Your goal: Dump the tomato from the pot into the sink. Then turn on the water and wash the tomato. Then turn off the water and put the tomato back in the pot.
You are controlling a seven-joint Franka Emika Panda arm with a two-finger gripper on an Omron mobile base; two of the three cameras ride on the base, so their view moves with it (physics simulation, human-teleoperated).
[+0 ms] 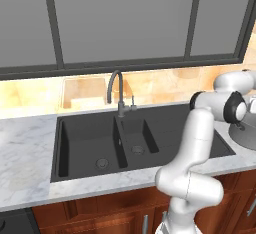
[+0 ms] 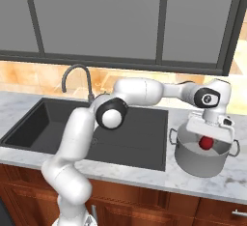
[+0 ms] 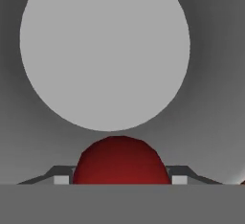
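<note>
Pincer [image 3: 119, 179] first: it reaches down into the round matte grey metal pot [image 2: 200, 160], and in the hand view its two small dark fingertips [image 3: 61, 179] stand on either side of the small glossy red tomato [image 3: 120, 162], flush against its flanks, so I judge it is gripping the tomato, or at least closed onto it, rather than standing free. That hold makes sense if the fruit is to be carried across instead of tipping the whole vessel. From the right base view the tomato [image 2: 206, 143] sits inside the pot, just below the white hand, with the pot's flat pale bottom beyond it in the hand view. The pot stands on the pale marbled stone surface [image 2: 144, 176] just right of the black rectangular double-basin sink [image 1: 90, 143], near enough that the arm needs only a sideways swing to reach a basin. Both basins lie bare, with round grey drains at their floors. Behind the divider rises the dark curved metal faucet [image 1: 116, 90], its spout arched over the basins, no water running. Farthest back, a dark-framed window [image 1: 125, 18] spans the wall.
</note>
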